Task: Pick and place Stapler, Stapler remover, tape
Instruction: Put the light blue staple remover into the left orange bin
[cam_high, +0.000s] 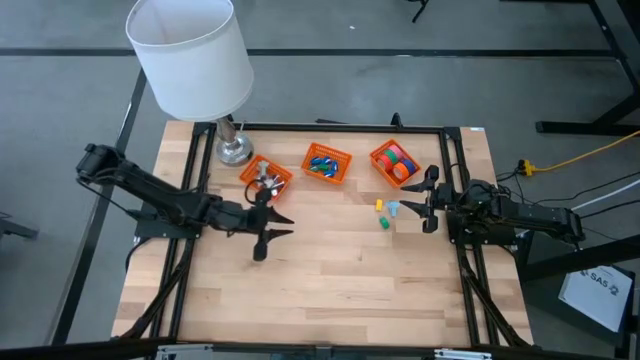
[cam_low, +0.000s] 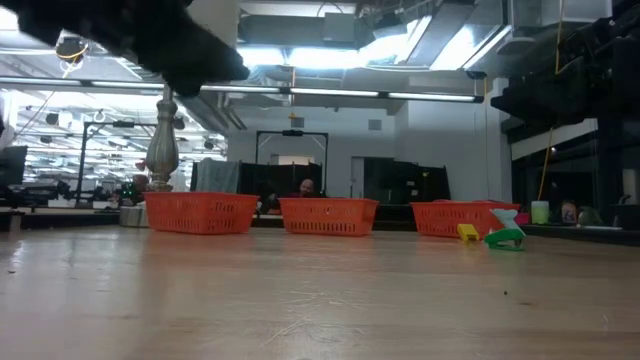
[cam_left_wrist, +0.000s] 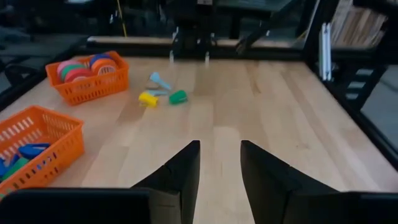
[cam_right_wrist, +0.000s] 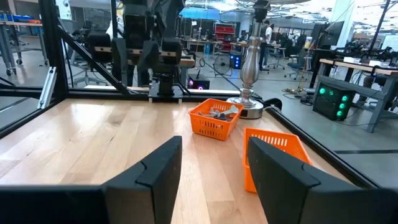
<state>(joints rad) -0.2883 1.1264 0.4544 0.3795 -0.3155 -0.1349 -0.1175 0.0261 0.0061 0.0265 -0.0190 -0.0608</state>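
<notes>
Here, the left gripper and right gripper are held over the wooden surface, jaws apart, nothing gripped; tape is seen in a basket.

Looks straight down from above in the high view, taking in the whole worktop with three orange baskets across the upper middle. Sits at worktop height in the low view, facing level across to those baskets mid-frame. From each wrist, peers close past its own dark fingers across the boards toward the opposite arm; baskets shared by all.
</notes>
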